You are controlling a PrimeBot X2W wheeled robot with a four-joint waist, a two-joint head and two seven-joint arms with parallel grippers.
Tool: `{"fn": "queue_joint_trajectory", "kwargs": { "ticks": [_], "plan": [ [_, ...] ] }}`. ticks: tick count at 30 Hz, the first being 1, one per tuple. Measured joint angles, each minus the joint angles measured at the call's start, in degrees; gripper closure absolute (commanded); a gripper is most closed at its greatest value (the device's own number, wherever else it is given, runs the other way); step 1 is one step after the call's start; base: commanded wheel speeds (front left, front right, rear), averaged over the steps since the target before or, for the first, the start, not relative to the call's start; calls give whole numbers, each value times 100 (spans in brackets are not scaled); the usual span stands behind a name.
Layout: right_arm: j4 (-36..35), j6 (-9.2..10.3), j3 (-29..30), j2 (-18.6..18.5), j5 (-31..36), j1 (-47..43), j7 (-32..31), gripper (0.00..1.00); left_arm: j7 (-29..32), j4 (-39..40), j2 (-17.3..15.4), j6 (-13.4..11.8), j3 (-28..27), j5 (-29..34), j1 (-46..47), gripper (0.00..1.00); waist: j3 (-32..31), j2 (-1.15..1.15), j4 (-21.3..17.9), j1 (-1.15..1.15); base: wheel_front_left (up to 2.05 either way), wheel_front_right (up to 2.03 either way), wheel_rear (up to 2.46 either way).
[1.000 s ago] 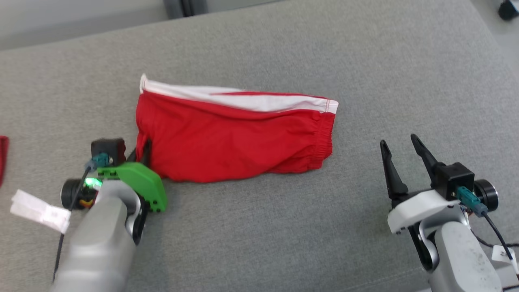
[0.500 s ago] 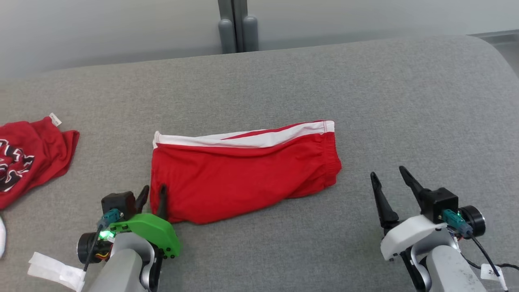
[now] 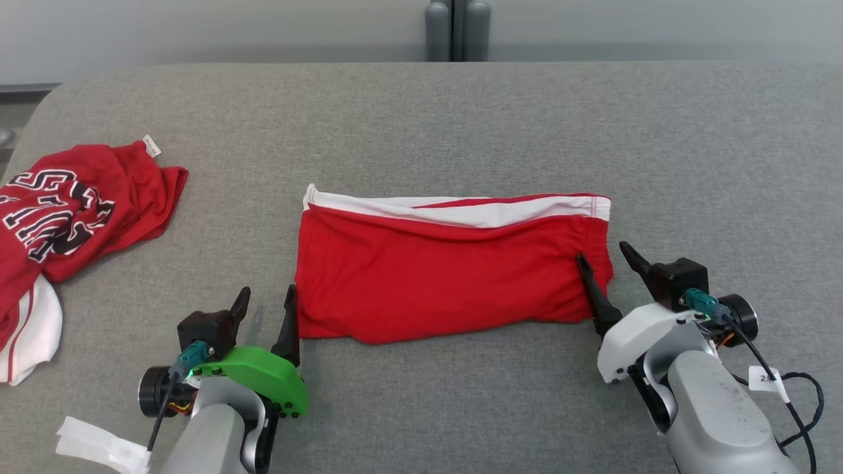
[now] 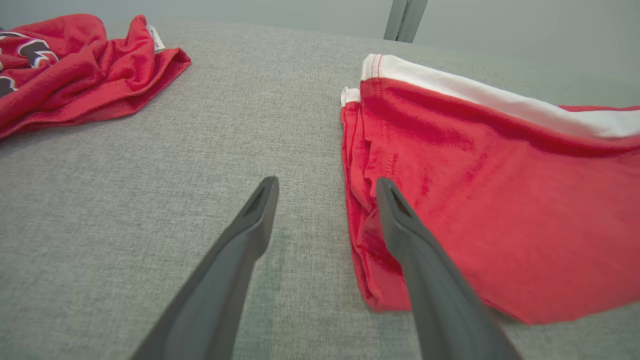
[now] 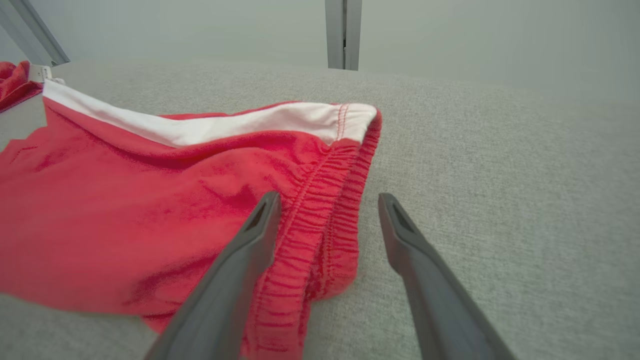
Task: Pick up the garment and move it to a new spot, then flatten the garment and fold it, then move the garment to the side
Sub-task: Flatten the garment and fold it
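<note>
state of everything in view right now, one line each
red shorts: folded, lying flat on the grey cushion, not held
left pincer: open, empty, at the shorts' left edge
right pincer: open, straddling the shorts' elastic waistband end
red jersey: crumpled, lying loose at the far left

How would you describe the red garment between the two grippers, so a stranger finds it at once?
On the grey padded surface, look in the middle. There lie folded red shorts with a white stripe along the far edge. Unlike the crumpled red jersey at the left, they bear no lettering.
</note>
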State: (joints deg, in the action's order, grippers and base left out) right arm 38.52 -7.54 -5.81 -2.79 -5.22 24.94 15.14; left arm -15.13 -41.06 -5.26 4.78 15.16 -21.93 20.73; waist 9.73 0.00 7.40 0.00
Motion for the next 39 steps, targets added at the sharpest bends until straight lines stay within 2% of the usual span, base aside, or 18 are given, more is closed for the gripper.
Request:
{"fn": "queue_joint_trajectory", "kwargs": {
  "ticks": [5,9,10,11,12,14,19,23,29,32,35,39],
  "plan": [
    [673,0,114,3,-369,44,1,0,0,-5,21,83,-144,110,-18,0,171,0,178,0,0,0,0],
    [783,8,-386,-41,-1095,115,35,0,0,-15,33,130,-218,198,-18,0,288,0,253,0,0,0,0],
    [789,10,-533,-42,-1266,128,47,10,0,-20,35,135,-231,218,-18,0,313,0,266,0,0,0,0],
    [767,16,-686,-49,-1446,135,51,25,0,-24,36,155,-253,250,-19,0,334,0,276,0,0,0,0],
    [762,26,-775,-55,-1619,139,53,64,0,-24,35,171,-279,268,-19,0,350,0,281,0,0,0,0],
    [757,25,-822,-57,-1828,149,54,100,0,-24,35,176,-325,310,-19,0,369,0,280,0,0,0,0],
    [727,1,-504,-14,-1879,148,32,100,0,-25,41,203,-393,428,-21,0,343,0,263,0,0,0,0],
    [642,-4,35,44,-1731,8,7,100,0,-42,66,225,-434,485,-114,0,259,0,193,0,0,0,0],
    [472,-1,1259,13,-931,-206,0,100,0,-60,114,229,-483,549,-277,0,96,0,-4,0,0,0,0],
    [383,0,1646,-10,-605,-205,0,100,0,-80,148,231,-480,580,-335,0,3,0,-96,0,0,0,0],
    [338,3,1418,-21,-688,-144,0,100,0,-119,181,232,-459,595,-384,0,-94,0,-161,0,0,0,0],
    [333,3,198,1,-1658,58,0,100,0,-223,211,233,-430,584,-426,0,-212,0,-199,0,0,0,0]
  ]
}}
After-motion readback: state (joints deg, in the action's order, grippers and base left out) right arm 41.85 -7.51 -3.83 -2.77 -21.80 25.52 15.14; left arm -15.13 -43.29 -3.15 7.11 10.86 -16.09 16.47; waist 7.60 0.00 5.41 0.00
